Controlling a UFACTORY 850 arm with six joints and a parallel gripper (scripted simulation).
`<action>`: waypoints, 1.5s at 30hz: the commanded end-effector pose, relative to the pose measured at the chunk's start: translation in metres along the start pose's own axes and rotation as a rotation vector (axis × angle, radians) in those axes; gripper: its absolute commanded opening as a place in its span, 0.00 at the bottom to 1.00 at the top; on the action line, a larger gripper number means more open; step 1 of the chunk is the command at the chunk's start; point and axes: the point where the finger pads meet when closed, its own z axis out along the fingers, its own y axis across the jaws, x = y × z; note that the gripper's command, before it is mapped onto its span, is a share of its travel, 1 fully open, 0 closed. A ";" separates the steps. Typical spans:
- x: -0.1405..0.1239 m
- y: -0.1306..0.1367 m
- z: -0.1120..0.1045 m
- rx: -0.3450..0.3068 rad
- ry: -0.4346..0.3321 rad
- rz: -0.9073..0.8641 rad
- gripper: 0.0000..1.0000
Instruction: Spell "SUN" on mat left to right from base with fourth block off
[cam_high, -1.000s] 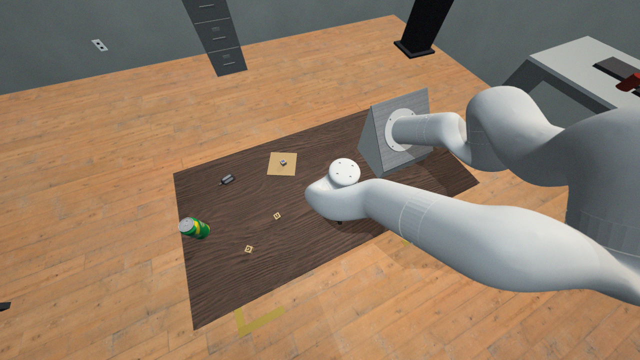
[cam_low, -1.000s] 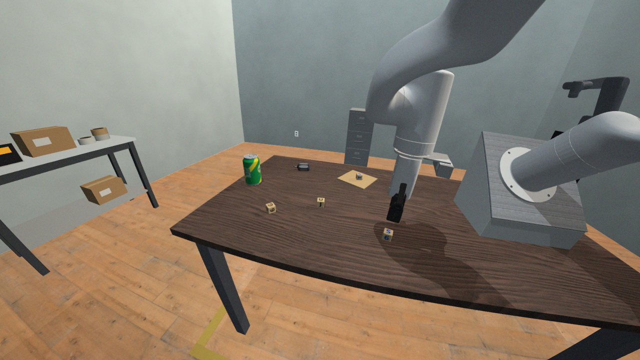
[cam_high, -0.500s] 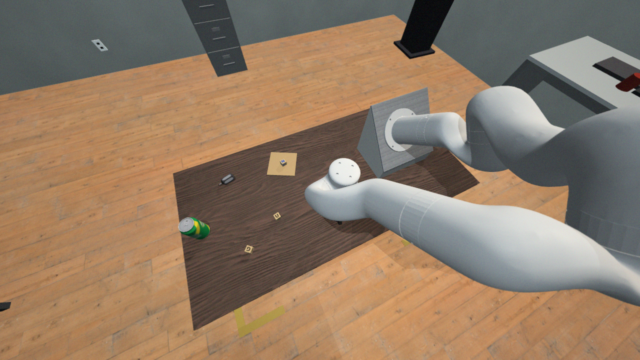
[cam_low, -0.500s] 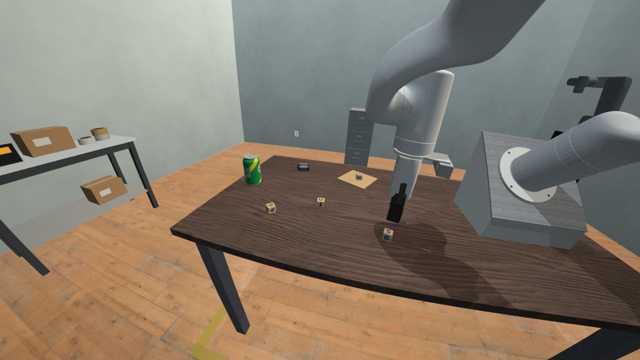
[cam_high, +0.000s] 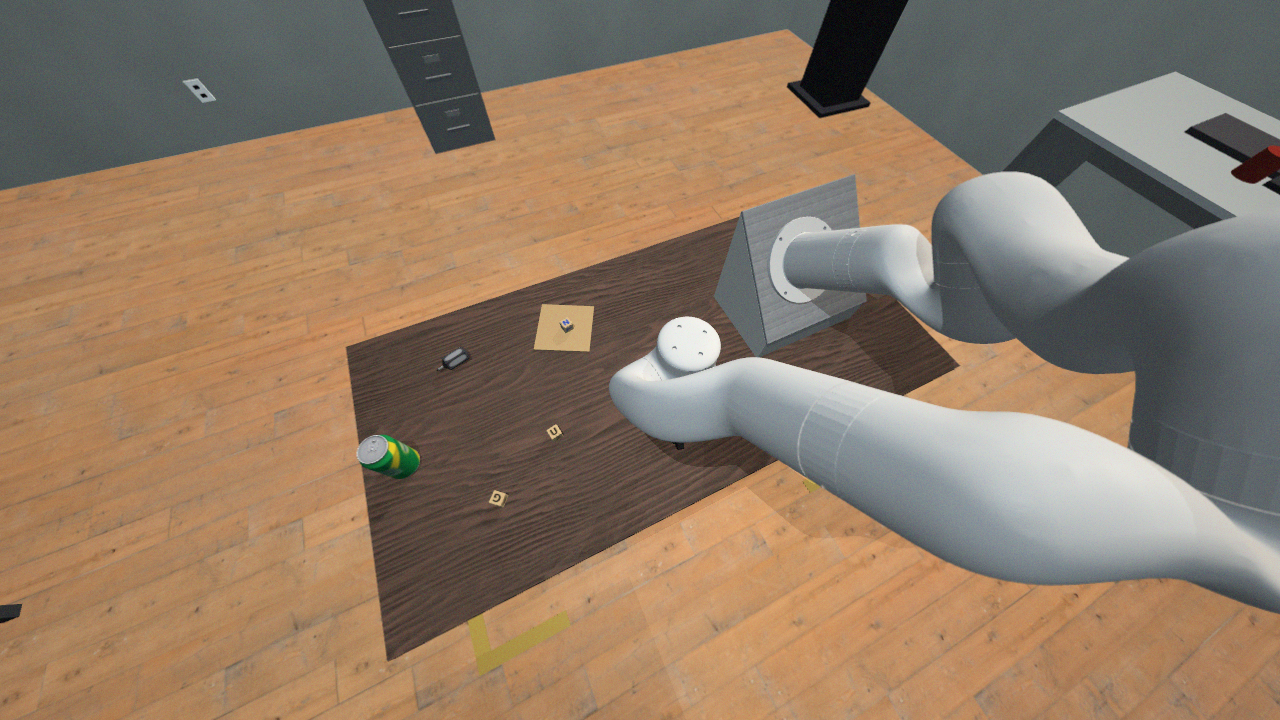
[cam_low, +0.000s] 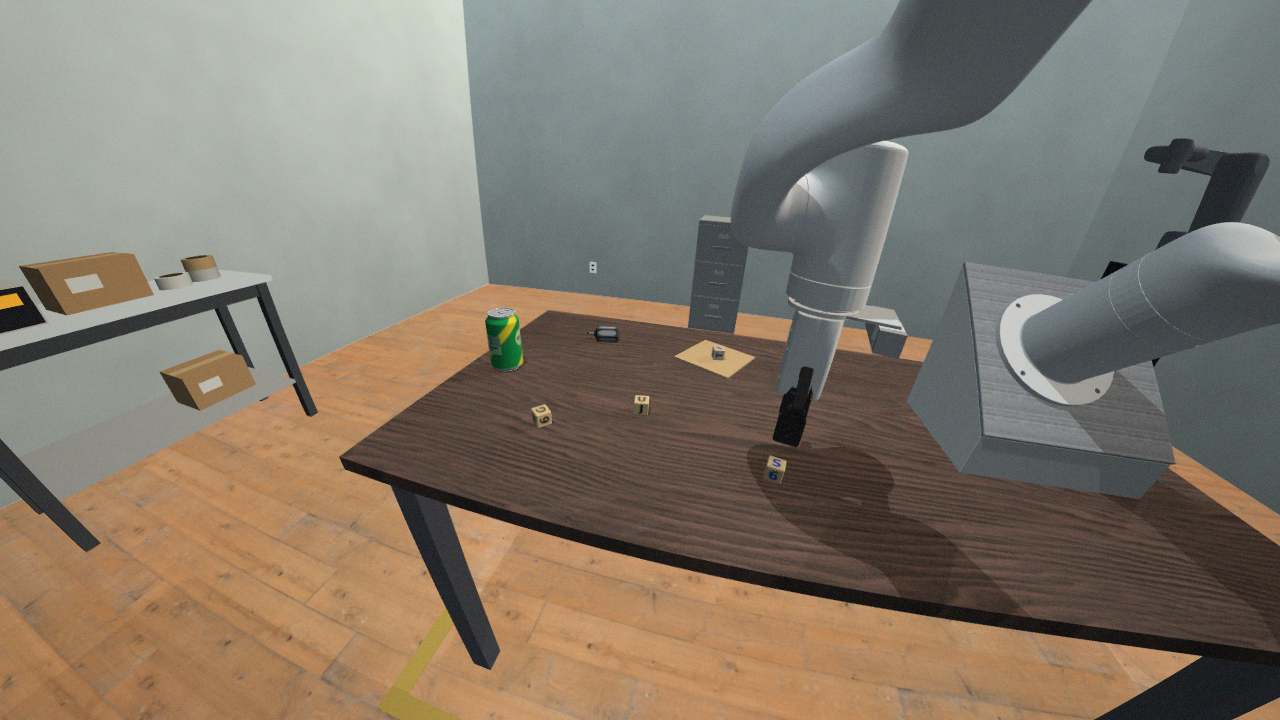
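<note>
The end effector [cam_low: 792, 429], part-open and holding nothing, hangs just above the S block [cam_low: 775, 468], pre-set for grasping. The N block [cam_low: 717, 351] sits on the mat [cam_low: 698, 360], upper centre.

From the top view the white arm link [cam_high: 716, 402] hides the black gripper [cam_high: 679, 444] almost wholly, and the wooden S block beneath it entirely. The letter on the small blue-marked wooden block [cam_low: 717, 351] on the tan square mat [cam_low: 698, 360] is too small to read in either view.
</note>
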 end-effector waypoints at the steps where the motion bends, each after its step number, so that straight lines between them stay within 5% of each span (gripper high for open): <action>1: -0.001 0.000 0.001 0.000 -0.001 0.000 0.64; 45: 0.000 0.000 0.050 0.000 -0.001 0.000 0.64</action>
